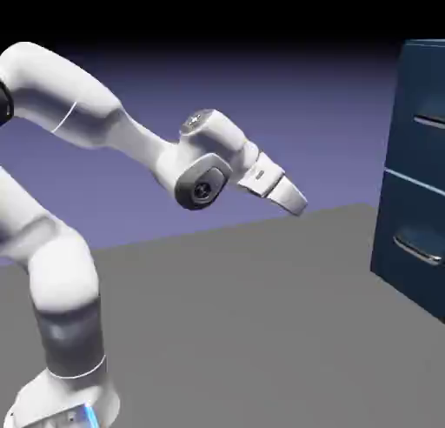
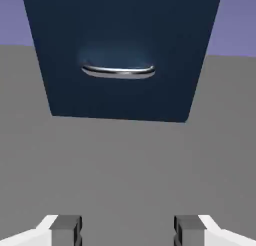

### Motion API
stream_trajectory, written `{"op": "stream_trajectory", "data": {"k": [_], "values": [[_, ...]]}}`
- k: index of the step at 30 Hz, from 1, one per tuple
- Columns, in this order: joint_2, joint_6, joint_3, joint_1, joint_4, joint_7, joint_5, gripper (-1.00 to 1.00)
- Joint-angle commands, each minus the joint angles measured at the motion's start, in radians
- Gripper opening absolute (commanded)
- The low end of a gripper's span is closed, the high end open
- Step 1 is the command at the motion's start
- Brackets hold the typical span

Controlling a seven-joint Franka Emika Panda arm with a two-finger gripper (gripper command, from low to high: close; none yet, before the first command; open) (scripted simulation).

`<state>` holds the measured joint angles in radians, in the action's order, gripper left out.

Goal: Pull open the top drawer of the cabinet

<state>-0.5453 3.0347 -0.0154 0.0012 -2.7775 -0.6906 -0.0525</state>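
Navy-blue cabinet [image 1: 415,174] stood at the right edge of the exterior frame on the grey worktop [image 1: 261,331], with the top drawer [image 1: 426,113] shut flush, its thin silver bar handle [image 1: 428,121] showing in the upper right. Reached out mid-frame, white arm [image 1: 104,122] tilted downward, gripper [image 1: 295,200] hanging well apart from the cabinet, spread wide and holding nothing. Seen in the hand view: two grey fingertips [image 2: 65,229] far apart along the bottom edge, only the lower drawer's curved handle [image 2: 118,71] above centre.
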Motion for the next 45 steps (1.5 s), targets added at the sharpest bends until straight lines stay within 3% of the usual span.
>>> {"op": "stream_trajectory", "data": {"k": [1,45], "values": [[0.021,-0.002,-0.013,-0.009,0.027,0.042,-0.044,0.00],[0.922,-0.085,-0.574,-0.403,1.214,1.881,-1.957,0.00]]}}
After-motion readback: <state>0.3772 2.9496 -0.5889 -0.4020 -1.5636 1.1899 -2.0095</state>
